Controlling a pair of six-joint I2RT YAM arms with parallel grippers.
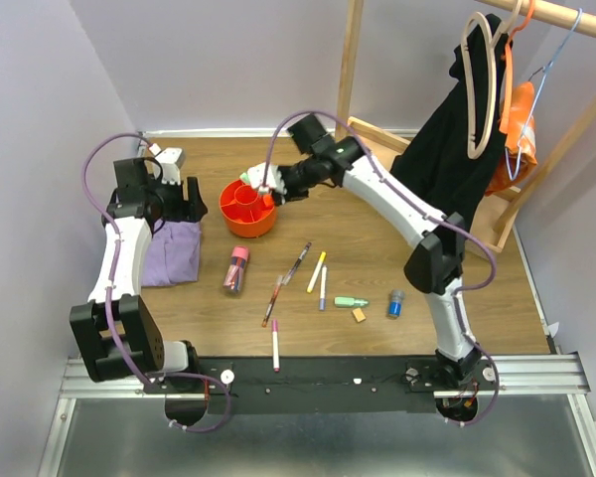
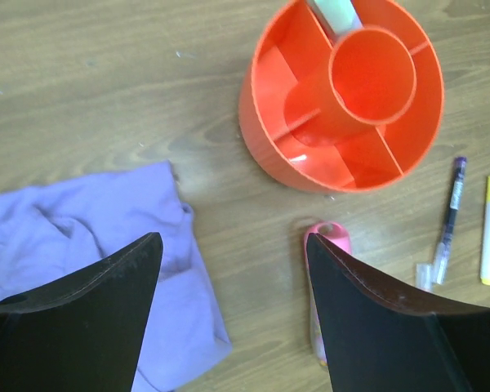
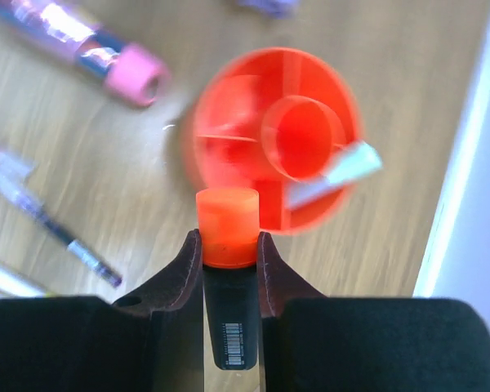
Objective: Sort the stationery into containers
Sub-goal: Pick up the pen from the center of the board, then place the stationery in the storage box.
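The orange tub [image 1: 240, 225] is set on the wooden table [image 1: 406, 323]; a pale marker [image 2: 335, 10] is lodged in one of its outer compartments, on the far side of the central cup. The right gripper [image 3: 228, 242] is clamped on a black marker with an orange cap [image 3: 227, 214], which is held over the tub's rim; the tub is blurred in the right wrist view. The left gripper [image 2: 231, 245] is held to the left of the tub with its fingers wide apart and nothing between them, above the edge of a purple cloth [image 2: 73, 229]. A pink-capped tube [image 1: 236, 268] is laid just nearer than the tub and is partly hidden by a finger in the left wrist view. Nearer and to the right of the tub are scattered two dark pens [image 1: 298, 260], a yellow marker [image 1: 317, 270], a green highlighter [image 1: 352, 301], a tan eraser [image 1: 359, 315], a blue cylinder [image 1: 394, 303] and a pink pen [image 1: 275, 345]. Right of the tub, a black garment [image 1: 457, 149] is hung on a wooden rack [image 1: 350, 60].
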